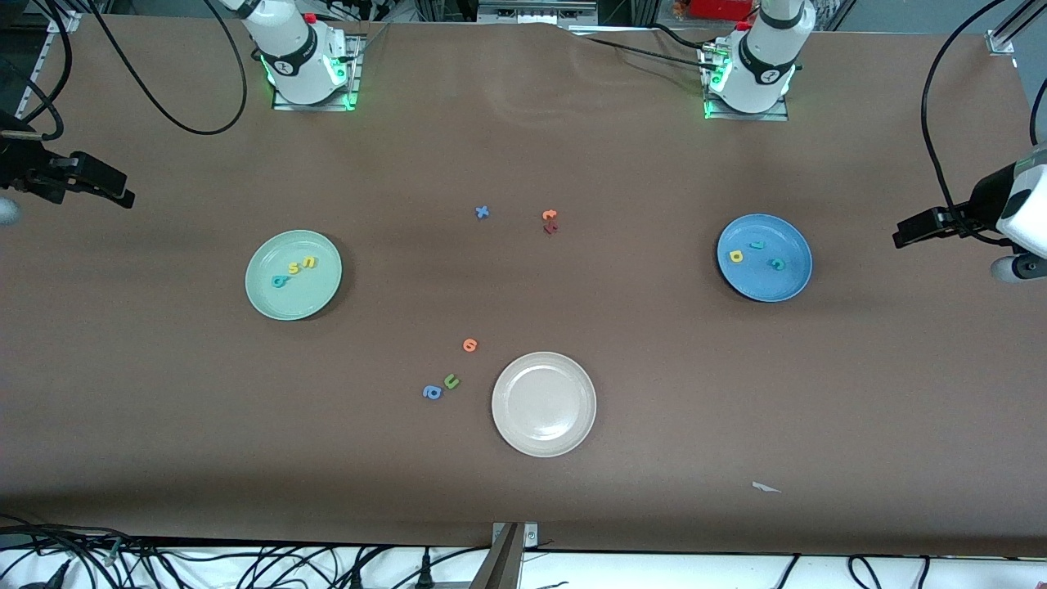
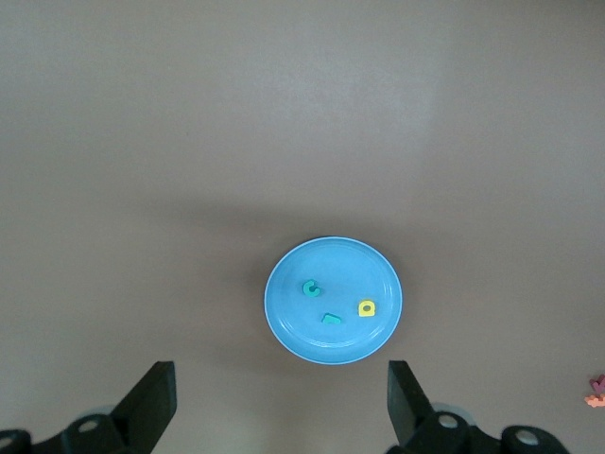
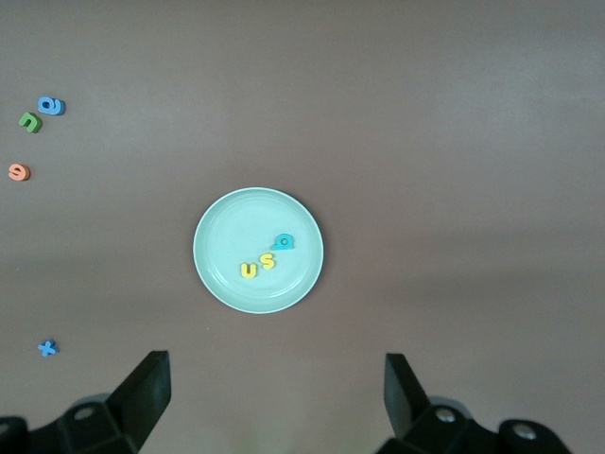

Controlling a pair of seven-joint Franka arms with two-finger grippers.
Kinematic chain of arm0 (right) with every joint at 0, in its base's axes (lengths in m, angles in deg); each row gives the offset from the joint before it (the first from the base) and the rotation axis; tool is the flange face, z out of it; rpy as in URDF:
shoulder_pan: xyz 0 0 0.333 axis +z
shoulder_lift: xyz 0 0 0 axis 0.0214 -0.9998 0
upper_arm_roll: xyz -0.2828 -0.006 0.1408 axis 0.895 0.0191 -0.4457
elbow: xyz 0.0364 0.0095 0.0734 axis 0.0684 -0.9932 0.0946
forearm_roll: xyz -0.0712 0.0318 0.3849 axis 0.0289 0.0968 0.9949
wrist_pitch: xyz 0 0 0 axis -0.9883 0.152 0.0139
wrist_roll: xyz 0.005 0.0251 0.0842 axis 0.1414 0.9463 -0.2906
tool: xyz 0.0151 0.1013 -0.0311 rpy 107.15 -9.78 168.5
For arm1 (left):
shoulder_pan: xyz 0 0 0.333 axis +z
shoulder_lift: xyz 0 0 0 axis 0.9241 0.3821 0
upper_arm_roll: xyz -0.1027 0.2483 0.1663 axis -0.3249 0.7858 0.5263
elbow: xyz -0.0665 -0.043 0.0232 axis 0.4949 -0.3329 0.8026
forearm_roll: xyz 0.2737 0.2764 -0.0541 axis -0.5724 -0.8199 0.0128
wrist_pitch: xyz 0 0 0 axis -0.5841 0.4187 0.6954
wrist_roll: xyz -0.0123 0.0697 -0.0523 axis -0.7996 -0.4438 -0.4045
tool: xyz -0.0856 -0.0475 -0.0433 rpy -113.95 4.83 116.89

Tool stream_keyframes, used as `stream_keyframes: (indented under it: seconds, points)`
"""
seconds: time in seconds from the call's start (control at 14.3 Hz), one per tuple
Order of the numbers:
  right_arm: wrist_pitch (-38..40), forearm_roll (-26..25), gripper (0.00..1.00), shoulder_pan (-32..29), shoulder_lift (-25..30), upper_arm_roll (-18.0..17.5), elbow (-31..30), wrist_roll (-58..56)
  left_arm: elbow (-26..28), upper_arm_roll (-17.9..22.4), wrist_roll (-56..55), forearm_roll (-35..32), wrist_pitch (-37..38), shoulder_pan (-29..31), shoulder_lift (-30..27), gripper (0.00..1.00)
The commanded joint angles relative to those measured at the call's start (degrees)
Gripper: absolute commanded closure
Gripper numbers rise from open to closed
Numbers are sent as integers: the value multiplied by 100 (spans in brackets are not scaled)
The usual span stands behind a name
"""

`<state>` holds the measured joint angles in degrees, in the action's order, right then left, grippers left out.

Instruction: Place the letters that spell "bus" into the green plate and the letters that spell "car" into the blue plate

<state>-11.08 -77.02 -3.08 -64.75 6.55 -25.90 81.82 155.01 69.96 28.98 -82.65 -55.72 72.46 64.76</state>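
The green plate [image 1: 309, 299] lies toward the right arm's end of the table and holds a teal b [image 1: 280, 281], a yellow s [image 1: 294, 268] and a yellow u [image 1: 308, 262]. Toward the left arm's end, the blue plate [image 1: 779, 286] holds a yellow a [image 1: 736, 256], a thin teal r [image 1: 757, 245] and a teal c [image 1: 776, 263]. My left gripper [image 2: 281, 397] hangs high and open beside the blue plate [image 2: 298, 326], empty. High up beside the green plate [image 3: 222, 236], my right gripper [image 3: 274, 392] is open and empty as well.
A cream-white plate [image 1: 544, 442] sits near the front camera at mid-table. Next to it lie an orange letter [image 1: 469, 345], a green u [image 1: 451, 381] and a blue round letter [image 1: 432, 393]. Farther back lie a blue x [image 1: 483, 213], an orange letter and a dark red one.
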Motion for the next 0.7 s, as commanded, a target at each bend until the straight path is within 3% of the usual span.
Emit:
stream_keyframes:
  seconds: [0.0,0.63]
  points:
    - [-33,-61,0,-8,-10,-13,36,-52,61,-3,185,-166,-172,-9,16,2]
    - [-33,-61,0,-8,-1,-22,36,-52,-27,-29,176,79,-569,-53,184,0]
